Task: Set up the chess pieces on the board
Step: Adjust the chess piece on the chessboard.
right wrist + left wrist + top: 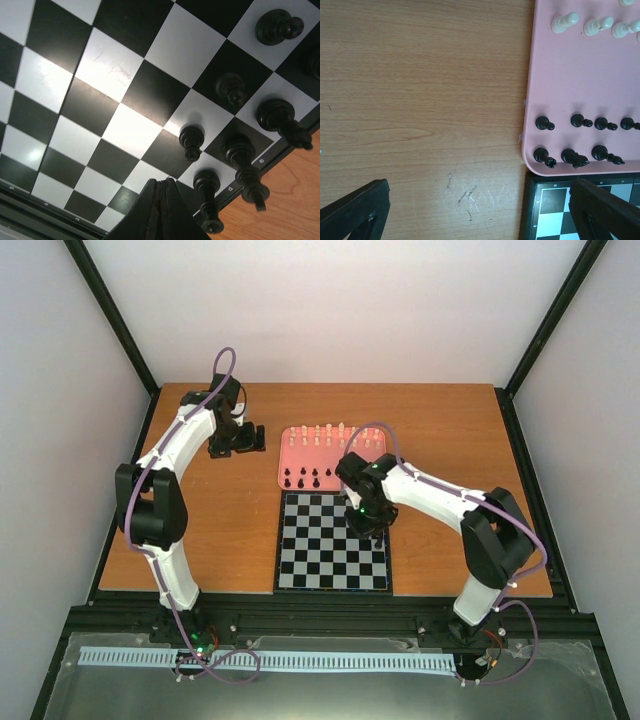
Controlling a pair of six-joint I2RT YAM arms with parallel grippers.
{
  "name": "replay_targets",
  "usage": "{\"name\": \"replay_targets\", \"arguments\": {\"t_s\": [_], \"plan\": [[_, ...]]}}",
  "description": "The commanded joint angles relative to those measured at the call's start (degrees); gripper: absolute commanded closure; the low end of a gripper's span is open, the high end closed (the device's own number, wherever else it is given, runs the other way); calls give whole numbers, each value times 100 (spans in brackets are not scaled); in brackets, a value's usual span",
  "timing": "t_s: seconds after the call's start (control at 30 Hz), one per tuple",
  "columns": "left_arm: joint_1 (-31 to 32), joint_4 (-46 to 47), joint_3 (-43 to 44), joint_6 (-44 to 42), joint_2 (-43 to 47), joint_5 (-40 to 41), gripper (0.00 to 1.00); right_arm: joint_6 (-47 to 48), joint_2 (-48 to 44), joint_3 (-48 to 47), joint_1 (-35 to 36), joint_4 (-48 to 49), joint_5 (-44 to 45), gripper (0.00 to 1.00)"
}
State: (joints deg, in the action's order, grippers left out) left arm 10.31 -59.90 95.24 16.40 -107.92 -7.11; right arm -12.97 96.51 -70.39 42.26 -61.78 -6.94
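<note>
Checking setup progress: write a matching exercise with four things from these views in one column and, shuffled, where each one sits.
Things:
1. pink tray
2. cream-white pieces
3. black pieces on that tray
4. black pieces in the right wrist view

Places:
A. on squares near a corner of the board
B. tray's far rows
C. on the table, just beyond the board's far edge
D. tray's near rows, beside the board

Pairs: 1-C, 2-B, 3-D, 4-A

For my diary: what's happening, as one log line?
left gripper open by tray | right gripper shut over board | black pieces on board
</note>
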Motion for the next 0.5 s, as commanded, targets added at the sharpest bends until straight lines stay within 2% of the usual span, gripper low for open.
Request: {"name": "replay_targets", "arguments": {"t_s": [0.0, 0.47], "plan": [[-2, 89, -4, 74, 262, -36, 0, -28, 372, -274, 54, -79, 156, 97], [-2, 70, 34, 62, 214, -18, 0, -91, 590, -340, 54, -206, 339, 97]]}}
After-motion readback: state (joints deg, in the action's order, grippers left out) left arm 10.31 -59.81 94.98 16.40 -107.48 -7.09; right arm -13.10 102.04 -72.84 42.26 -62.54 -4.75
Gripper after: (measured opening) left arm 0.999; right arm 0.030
